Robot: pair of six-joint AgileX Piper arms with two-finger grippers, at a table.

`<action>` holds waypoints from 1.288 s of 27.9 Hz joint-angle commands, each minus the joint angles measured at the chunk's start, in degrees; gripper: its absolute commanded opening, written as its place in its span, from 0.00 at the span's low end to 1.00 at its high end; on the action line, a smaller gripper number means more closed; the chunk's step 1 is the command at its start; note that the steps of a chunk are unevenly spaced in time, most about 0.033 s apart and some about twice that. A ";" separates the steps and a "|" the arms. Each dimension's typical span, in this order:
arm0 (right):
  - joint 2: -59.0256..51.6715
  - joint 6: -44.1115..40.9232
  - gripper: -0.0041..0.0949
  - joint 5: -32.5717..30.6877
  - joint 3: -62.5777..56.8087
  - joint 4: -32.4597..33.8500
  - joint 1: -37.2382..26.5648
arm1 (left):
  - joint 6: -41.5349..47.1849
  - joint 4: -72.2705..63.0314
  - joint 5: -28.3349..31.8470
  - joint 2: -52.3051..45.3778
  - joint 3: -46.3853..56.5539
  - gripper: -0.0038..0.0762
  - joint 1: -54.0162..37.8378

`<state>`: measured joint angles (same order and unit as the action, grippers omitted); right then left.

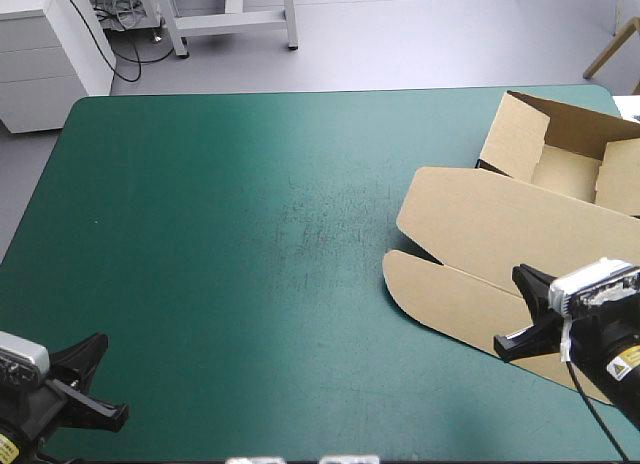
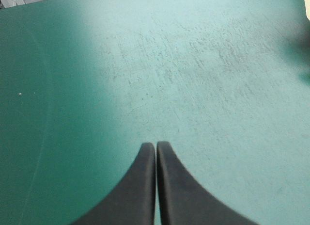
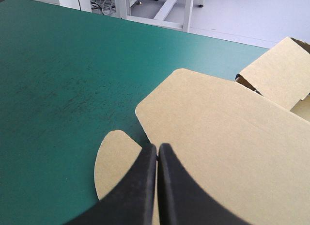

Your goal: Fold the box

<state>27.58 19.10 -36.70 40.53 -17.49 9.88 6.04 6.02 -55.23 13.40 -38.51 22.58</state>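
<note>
Enters at 7 o'clock of the high view with the left arm (image 1: 28, 414), set low, the left gripper (image 2: 155, 146) aimed toward 2 o'clock and its black fingers (image 2: 135, 196) pressed together into one pointed arch, only a hairline between them. Enters at 4 o'clock with the right arm (image 1: 600, 339), the right gripper (image 3: 157, 146) aimed toward 10 o'clock, fingers likewise met tip to tip. Well apart, one gripper from the other, at opposite near corners.
</note>
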 commanded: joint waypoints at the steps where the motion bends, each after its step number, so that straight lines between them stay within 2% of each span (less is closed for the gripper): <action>1: -4.58 -0.81 0.04 7.45 -3.61 -1.02 0.17 | 0.15 -0.15 6.85 -4.13 2.72 0.04 0.16; 5: -10.21 -0.81 0.04 7.86 -7.37 -0.49 0.17 | 0.15 -0.15 7.27 -9.15 6.46 0.04 0.16; 10: -17.60 -0.81 0.04 8.00 -9.50 1.03 0.17 | 0.15 0.22 11.10 -15.15 10.67 0.04 0.16; 14: -21.27 -0.81 0.04 8.14 -10.62 1.03 0.17 | 0.15 0.68 9.29 -15.20 12.09 0.04 0.16; 23: -27.73 -2.45 0.04 8.03 -14.01 1.50 0.17 | 0.04 0.78 10.30 -15.20 12.76 0.04 0.16; 29: -28.31 -3.54 0.04 5.22 -14.01 2.34 0.17 | 0.11 0.92 10.30 -15.20 12.76 0.04 0.16; 36: -28.31 -3.68 0.04 5.22 -14.01 2.32 0.17 | 0.11 0.92 10.30 -15.20 12.76 0.04 0.16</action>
<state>-0.79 15.39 -35.51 25.22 -15.12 9.88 6.04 6.72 -49.32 -0.92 -24.47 22.58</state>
